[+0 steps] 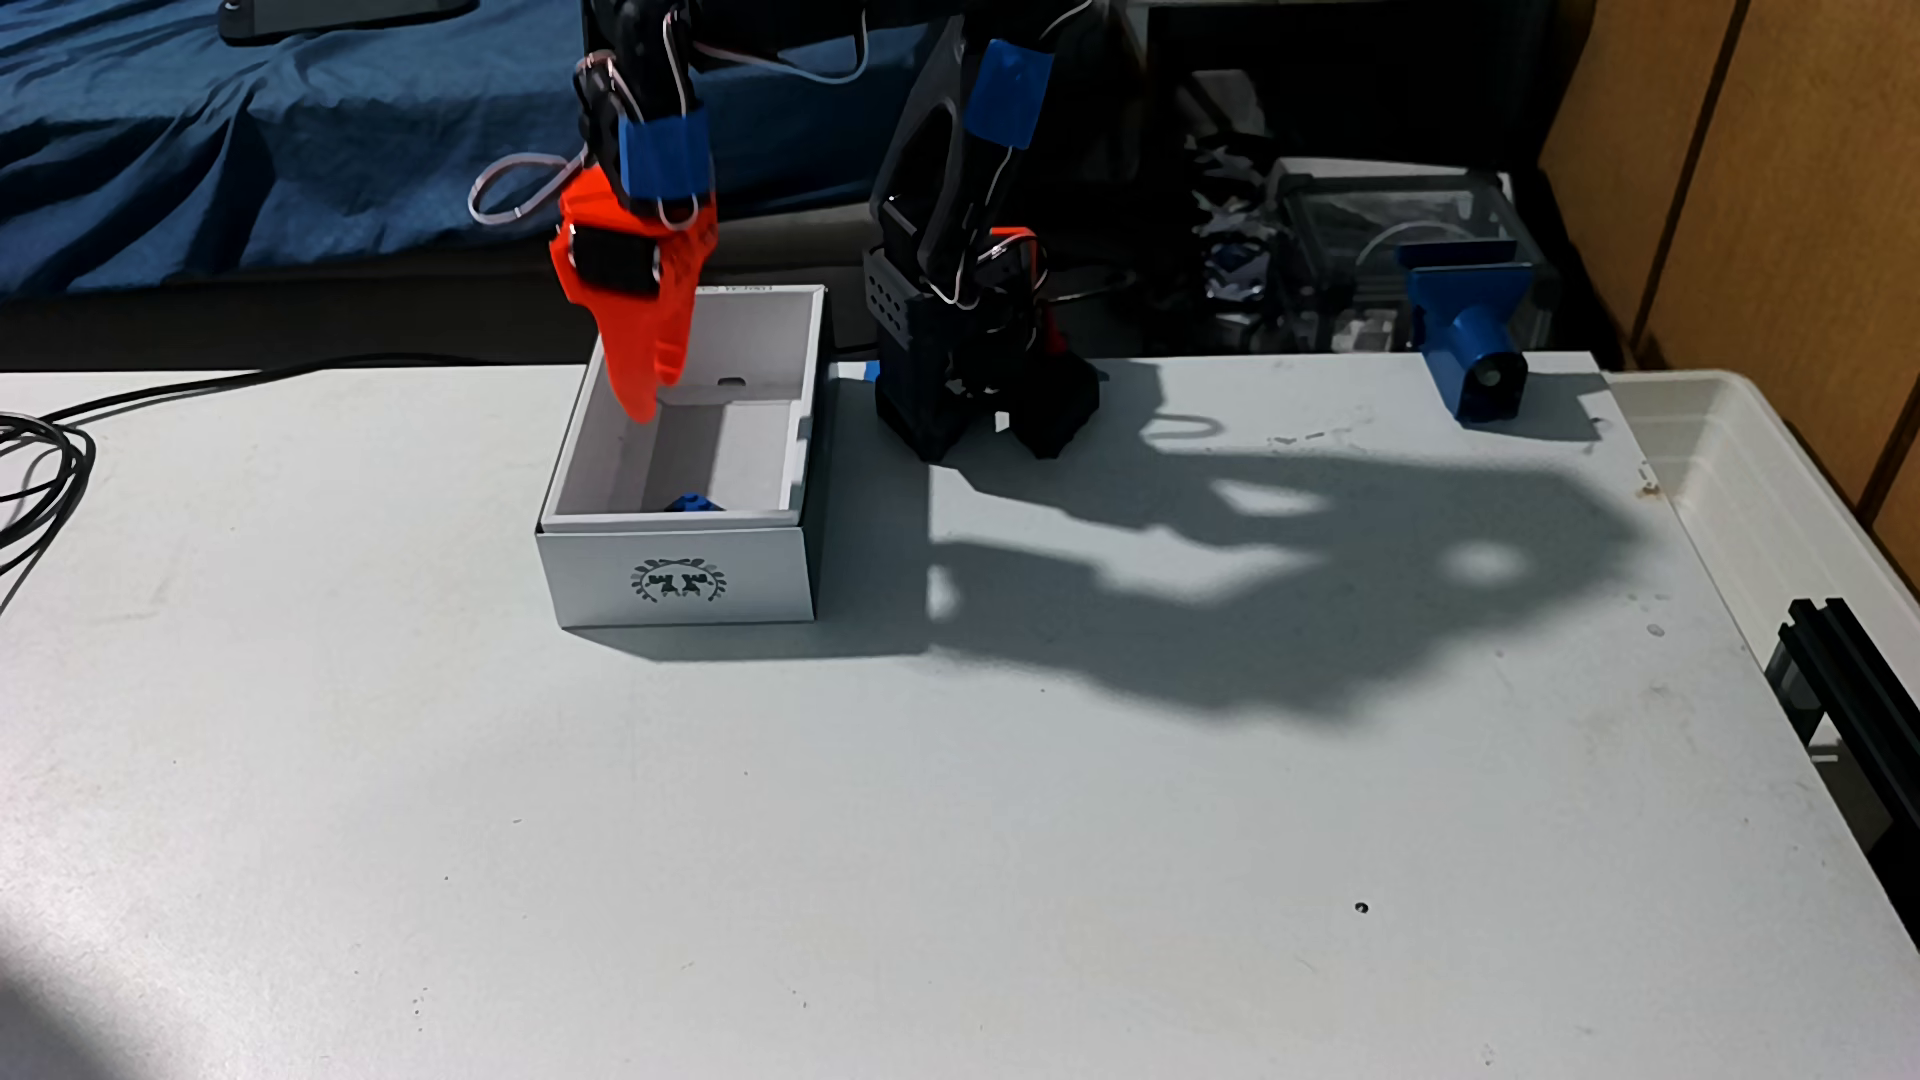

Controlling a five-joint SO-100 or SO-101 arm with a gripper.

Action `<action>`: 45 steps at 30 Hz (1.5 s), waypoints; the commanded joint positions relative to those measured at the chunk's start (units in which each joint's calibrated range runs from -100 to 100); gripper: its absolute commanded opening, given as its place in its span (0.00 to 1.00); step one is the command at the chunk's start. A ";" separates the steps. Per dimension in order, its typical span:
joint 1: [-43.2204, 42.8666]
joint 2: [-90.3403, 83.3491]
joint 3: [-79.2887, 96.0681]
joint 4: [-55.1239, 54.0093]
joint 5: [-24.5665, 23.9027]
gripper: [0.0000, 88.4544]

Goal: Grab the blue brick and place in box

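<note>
The orange plastic gripper (pixel 646 400) hung over the white cardboard box (pixel 675 582); I could not tell if its fingers were apart. Below it, the small blue toy brick (pixel 694 505) lay inside, so the drop looked done. Next, lift away. Around sat a pale grey table (pixel 935 831) with a big shadow

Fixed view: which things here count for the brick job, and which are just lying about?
Job:
- blue brick, lying inside the box
- box
- gripper, above the box

Lying about:
- blue mount, back right
- cables, left edge
- plastic bin, right edge
</note>
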 commanded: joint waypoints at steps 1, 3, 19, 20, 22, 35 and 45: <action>-1.31 -1.60 -6.23 3.44 -1.24 0.14; -3.24 -1.60 -7.82 4.13 -2.88 0.14; -15.50 -1.60 -10.93 3.44 -11.50 0.14; -16.39 -1.60 -10.75 3.35 -12.14 0.14; -18.55 -1.60 -10.58 3.18 -13.35 0.14; -30.14 -5.82 -6.85 -3.88 -21.19 0.01; -35.56 -24.26 14.09 -15.35 -23.92 0.01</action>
